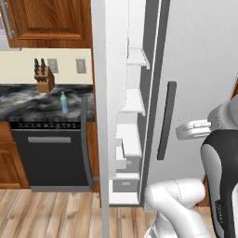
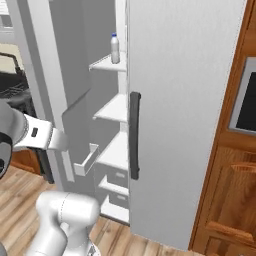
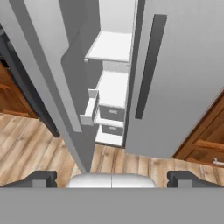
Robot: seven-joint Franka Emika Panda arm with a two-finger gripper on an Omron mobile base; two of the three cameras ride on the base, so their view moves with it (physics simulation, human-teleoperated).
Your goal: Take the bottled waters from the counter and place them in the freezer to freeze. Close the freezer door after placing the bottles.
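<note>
My claw point(image 3: 112, 178) is spread wide and holds nothing, facing the open freezer point(image 3: 114, 83). I count two bottles: one white with a blue cap point(image 2: 115, 48) upright on the top freezer shelf point(image 2: 105, 64), near its front edge, and one blue-green bottle point(image 1: 64, 102) standing on the surface point(image 1: 28, 100), near its front edge. The freezer door point(image 3: 52, 78) stands ajar.
</note>
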